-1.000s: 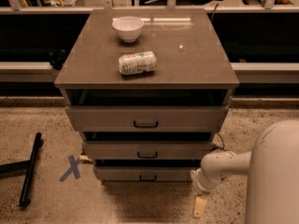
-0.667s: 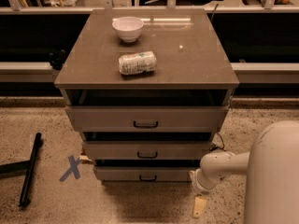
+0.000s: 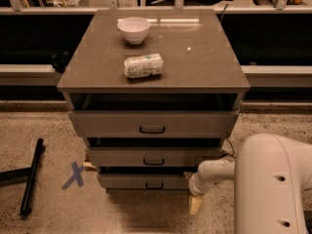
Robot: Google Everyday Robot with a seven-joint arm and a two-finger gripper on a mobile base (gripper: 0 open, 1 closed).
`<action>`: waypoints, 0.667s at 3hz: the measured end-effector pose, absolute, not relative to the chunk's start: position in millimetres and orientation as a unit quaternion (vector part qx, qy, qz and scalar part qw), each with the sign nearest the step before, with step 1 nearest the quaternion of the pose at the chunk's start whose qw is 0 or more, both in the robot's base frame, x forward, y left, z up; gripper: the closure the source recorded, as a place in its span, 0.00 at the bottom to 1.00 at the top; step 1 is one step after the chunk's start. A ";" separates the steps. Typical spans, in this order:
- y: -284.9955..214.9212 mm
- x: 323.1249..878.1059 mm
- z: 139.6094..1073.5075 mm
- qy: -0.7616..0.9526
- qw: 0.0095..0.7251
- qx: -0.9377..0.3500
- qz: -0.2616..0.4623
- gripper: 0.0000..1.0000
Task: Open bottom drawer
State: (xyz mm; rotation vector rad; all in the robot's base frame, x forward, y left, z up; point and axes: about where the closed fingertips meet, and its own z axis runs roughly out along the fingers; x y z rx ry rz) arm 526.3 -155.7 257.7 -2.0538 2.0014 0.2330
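Camera view: you've got the grey-brown flat-fronted bottom drawer point(image 3: 126, 181) at the foot of the grey-brown three-drawer cabinet point(image 3: 204, 57), with its small black bar handle point(image 3: 154, 185) centred and untouched. It lines up just as it did 0.7 s ago, as do the wider middle drawer point(image 3: 122, 157) and the widest top drawer point(image 3: 112, 123). What changed is your white arm's gripper point(image 3: 195, 201): it has slid left and down, and now sits low at the bottom drawer's right end, close to the cabinet corner and well right of the handle. You can't tell its open/closed state from this angle. On top, the white round bowl point(image 3: 134, 29) and the white lying can point(image 3: 143, 65) haven't moved. Same goes for the blue tape X point(image 3: 74, 174) on the floor.
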 end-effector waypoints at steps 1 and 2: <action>-145.0 552.6 220.6 0.680 0.155 -0.711 0.089 0.00; -132.3 579.4 195.2 0.675 0.182 -0.709 0.090 0.00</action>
